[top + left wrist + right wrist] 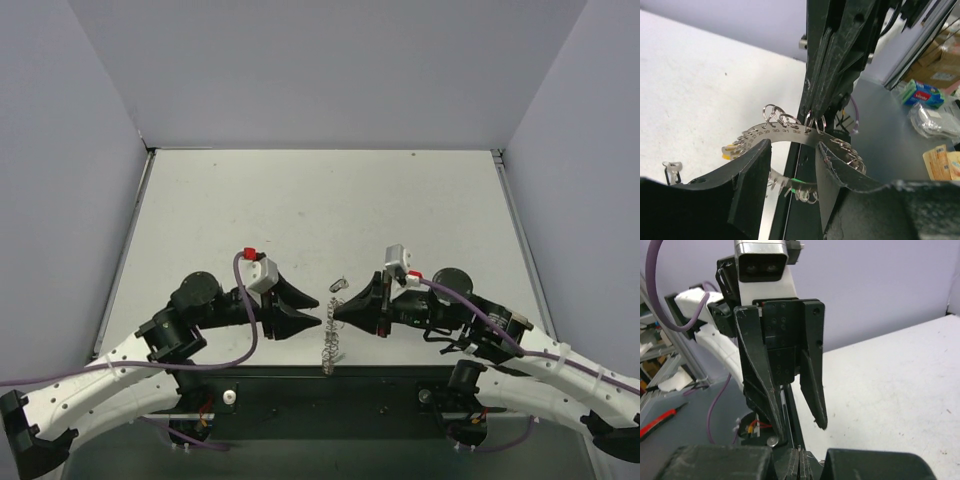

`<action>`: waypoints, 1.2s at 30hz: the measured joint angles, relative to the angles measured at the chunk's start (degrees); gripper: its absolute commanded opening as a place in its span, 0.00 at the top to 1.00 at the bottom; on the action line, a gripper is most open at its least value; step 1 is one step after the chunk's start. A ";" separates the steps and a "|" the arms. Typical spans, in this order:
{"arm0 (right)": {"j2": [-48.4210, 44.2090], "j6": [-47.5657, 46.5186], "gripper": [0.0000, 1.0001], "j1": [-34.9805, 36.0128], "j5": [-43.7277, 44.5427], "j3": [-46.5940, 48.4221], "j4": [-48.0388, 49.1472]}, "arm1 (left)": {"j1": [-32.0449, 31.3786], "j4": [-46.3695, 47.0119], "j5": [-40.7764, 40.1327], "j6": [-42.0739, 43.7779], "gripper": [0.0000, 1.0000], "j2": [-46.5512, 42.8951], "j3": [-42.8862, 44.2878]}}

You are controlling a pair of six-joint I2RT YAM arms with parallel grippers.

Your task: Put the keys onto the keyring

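Observation:
The keyring [330, 342] hangs on edge between my two grippers at the table's front edge. In the left wrist view it is a flat silvery ring [785, 136] with numbered holes and several small split rings. A yellow key head [728, 150] and a green one [797, 180] hang on it. My right gripper [337, 309] is shut on the ring's upper rim [812, 120]; in its own view its fingers [800, 459] are pressed together. My left gripper [312, 312] is open, its fingertips just short of the ring. A small loose key [338, 285] lies on the table just behind.
The black base strip [330, 395] runs along the near table edge under the ring. The loose key also shows at the left of the left wrist view [671, 169]. Packets and boxes [925, 95] lie off the table beyond the right arm. Grey walls enclose the table.

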 measured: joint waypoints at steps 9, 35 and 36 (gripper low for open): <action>-4.81 4.07 1.00 0.00 2.80 -5.68 11.82 | 1.77 9.75 -1.14 -3.54 0.52 -3.96 -0.09; -2.99 5.88 1.00 0.00 2.60 -5.66 25.42 | 7.19 29.44 11.52 -13.25 0.62 5.62 -0.09; -2.99 5.88 1.00 0.00 2.60 -5.66 25.44 | 7.19 29.57 11.69 -13.25 0.63 5.70 -0.09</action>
